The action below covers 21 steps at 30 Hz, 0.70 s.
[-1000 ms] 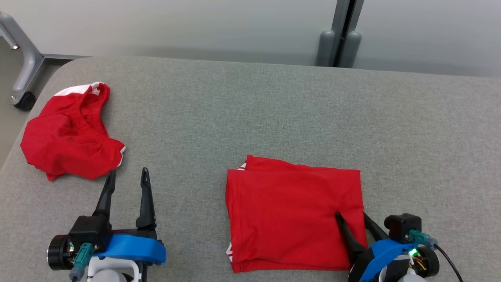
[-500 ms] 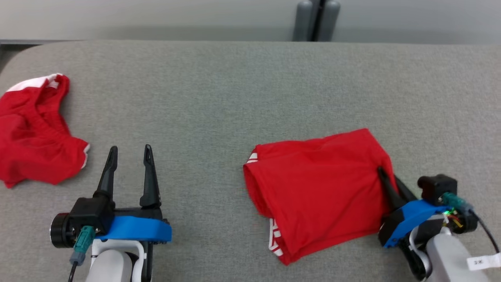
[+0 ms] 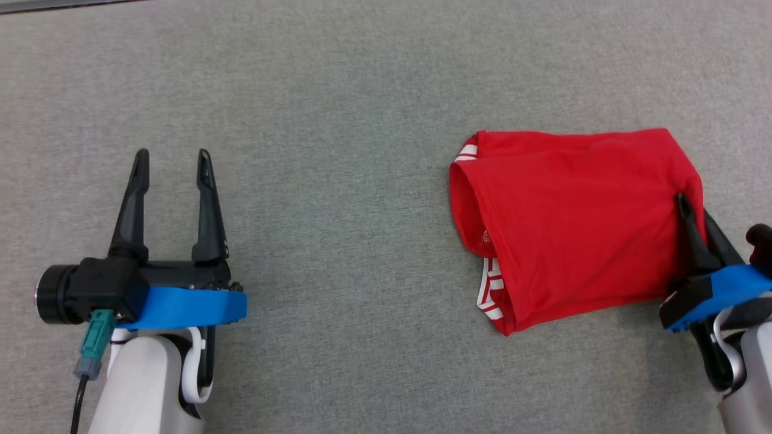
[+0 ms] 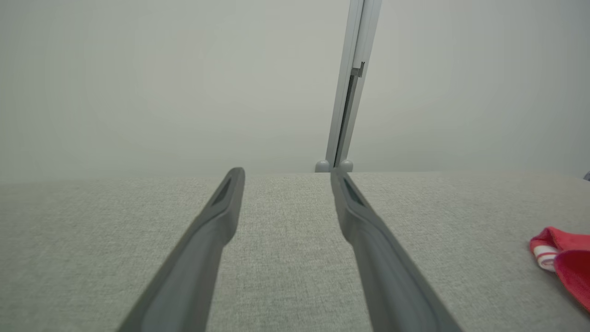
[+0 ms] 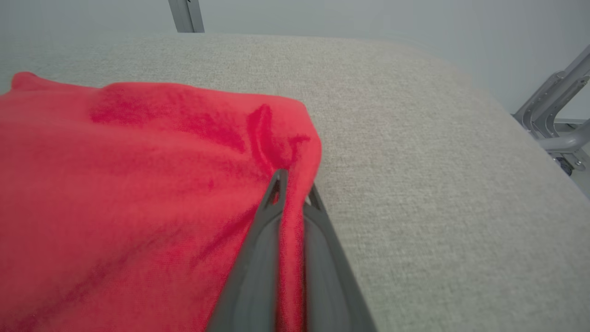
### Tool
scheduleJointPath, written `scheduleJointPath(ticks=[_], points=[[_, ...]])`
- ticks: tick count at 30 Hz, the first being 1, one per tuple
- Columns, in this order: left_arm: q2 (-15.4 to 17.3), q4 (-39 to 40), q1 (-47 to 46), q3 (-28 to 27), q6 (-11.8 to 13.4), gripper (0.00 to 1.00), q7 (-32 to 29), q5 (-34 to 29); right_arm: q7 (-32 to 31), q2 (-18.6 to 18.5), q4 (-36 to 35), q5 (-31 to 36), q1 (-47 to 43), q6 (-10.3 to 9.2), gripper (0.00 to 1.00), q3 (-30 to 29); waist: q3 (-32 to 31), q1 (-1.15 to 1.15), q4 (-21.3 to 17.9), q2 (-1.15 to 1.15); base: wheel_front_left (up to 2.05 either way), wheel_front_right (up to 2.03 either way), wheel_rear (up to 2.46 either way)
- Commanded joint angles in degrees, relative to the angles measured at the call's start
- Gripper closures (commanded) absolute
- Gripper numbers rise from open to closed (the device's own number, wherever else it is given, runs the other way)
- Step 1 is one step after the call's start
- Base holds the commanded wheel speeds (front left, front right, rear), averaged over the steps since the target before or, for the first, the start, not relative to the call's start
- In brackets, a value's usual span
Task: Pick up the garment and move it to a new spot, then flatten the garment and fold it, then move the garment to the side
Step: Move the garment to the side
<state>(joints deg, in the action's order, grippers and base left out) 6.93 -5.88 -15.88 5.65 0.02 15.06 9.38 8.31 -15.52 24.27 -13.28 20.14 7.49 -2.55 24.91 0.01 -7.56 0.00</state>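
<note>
right gripper (image 3: 692,208): dark fingers pinched together on the garment's right edge, with cloth bunched around their tips.
garment (image 3: 573,211): red and folded, it lay spread from the right gripper's fingers toward the left gripper, its open end on the side away from the gripping fingers.
striped trim (image 3: 490,289): white bands showed at the garment's end farthest from the right gripper.
left gripper (image 3: 174,155): fingers stood spread apart with grey surface between them, well apart from the garment.
surface (image 3: 362,90): grey, cloth-covered, under both grippers.
</note>
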Motion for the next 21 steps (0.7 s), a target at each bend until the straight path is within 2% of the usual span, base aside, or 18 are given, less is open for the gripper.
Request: scheduleJointPath(ticks=[1, 4, 11, 15, 21], points=[[0.4, 0.4, -1.4, -0.4, 0.1, 0.00, 0.2, -0.5, 0.5, -0.4, -0.8, -0.2, 1.9, 0.01, 1.00, -0.1, 0.4, -0.01, -0.4, 0.00, 0.00, 0.00, 0.00], [0.7, 0.5, -2.0, -0.3, 0.1, 0.00, 0.2, -0.6, 0.3, -0.6, -2.1, 0.7, 3.8, 0.01, 1.00, 1.2, 0.9, -0.01, -0.7, 0.00, 0.00, 0.00, 0.00], [0.9, 1.2, -2.8, 0.0, -0.3, 0.00, 0.2, -0.9, -1.6, -3.7, -4.3, 1.6, 11.5, 0.01, 1.00, 4.7, 2.1, -0.01, 0.2, 0.00, 0.00, 0.00, 0.00], [0.9, 2.0, -3.6, 0.1, 0.1, 0.00, 0.2, -1.1, -3.7, -6.6, -5.4, 1.7, 16.5, 0.01, 1.00, 5.4, 4.1, -0.01, 1.4, 0.00, 0.00, 0.00, 0.00], [1.2, 3.1, -4.9, 0.3, 0.4, 0.00, 0.1, -1.4, -6.1, -12.8, -2.9, 0.9, 22.2, 0.01, 1.00, 3.2, 7.7, -0.01, 3.0, 0.00, 0.00, 0.00, 0.00]])
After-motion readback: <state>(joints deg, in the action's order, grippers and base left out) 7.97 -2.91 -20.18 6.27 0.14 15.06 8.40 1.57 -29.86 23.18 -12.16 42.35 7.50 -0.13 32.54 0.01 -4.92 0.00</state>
